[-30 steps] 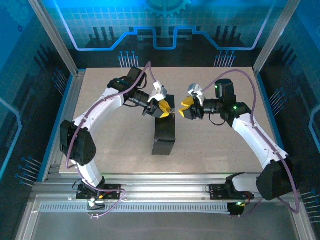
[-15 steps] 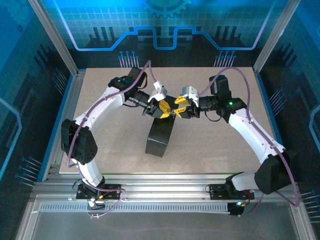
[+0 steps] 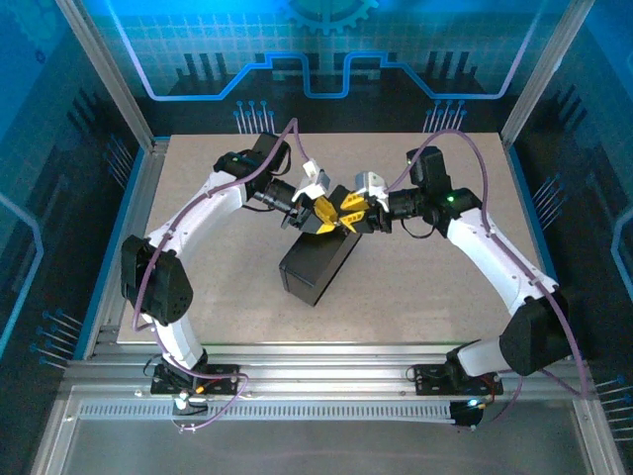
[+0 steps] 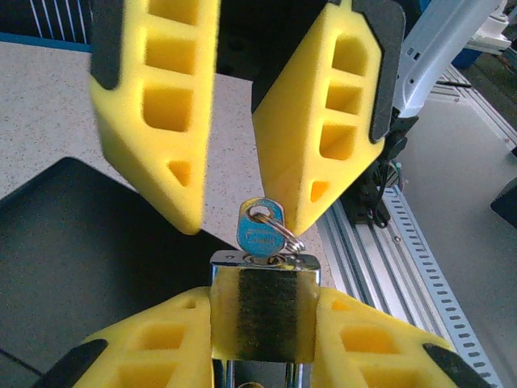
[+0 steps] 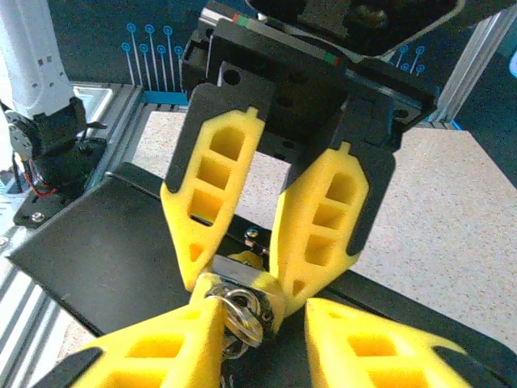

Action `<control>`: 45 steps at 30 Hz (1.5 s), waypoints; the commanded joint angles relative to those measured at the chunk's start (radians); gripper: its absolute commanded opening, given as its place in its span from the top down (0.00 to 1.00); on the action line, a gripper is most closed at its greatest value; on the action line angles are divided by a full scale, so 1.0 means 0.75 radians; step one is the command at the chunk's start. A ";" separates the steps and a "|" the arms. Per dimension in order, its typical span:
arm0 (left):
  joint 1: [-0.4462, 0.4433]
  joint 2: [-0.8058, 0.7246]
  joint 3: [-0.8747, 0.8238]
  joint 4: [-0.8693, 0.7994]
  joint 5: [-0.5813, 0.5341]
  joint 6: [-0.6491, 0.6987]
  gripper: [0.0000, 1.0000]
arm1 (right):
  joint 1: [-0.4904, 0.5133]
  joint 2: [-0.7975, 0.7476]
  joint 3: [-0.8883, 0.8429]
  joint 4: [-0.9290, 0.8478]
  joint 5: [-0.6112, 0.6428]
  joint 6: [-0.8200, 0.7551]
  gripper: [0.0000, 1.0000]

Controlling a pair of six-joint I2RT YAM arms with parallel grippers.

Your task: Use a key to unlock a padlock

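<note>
My left gripper (image 4: pixel 265 327) is shut on the padlock (image 4: pixel 265 305), a small silvery lock with a dark strip down its face. A blue-headed key (image 4: pixel 258 230) with a split ring sticks out of the lock's top. The right gripper (image 4: pixel 246 217) stands open, its yellow fingers (image 4: pixel 319 137) on either side of the key head. In the right wrist view the padlock (image 5: pixel 241 272) sits between the left arm's fingers, and the key ring (image 5: pixel 244 317) lies against my right gripper's (image 5: pixel 262 314) left finger. From above, the left gripper (image 3: pixel 324 213) and right gripper (image 3: pixel 348 209) meet tip to tip.
A dark tin box (image 3: pixel 318 265) lies slanted on the tan tabletop (image 3: pixel 435 287), its upper end under both grippers. The table's aluminium rail (image 4: pixel 420 267) runs along the edge. The left arm's base (image 5: pixel 48 137) stands behind the box in the right wrist view.
The right gripper has moved left until its fingers straddle the key. The box has swung from lying straight toward me to slanting, its near end now further left.
</note>
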 commanded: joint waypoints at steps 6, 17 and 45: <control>0.007 -0.025 0.070 0.009 0.140 0.038 1.00 | 0.029 0.045 0.055 -0.080 -0.040 -0.035 0.85; 0.007 -0.091 -0.064 0.318 0.081 -0.112 1.00 | 0.063 0.117 0.142 -0.178 0.057 0.340 1.00; -0.047 -0.194 -0.210 0.715 -0.082 -0.315 1.00 | 0.099 0.157 0.172 -0.198 0.526 1.999 1.00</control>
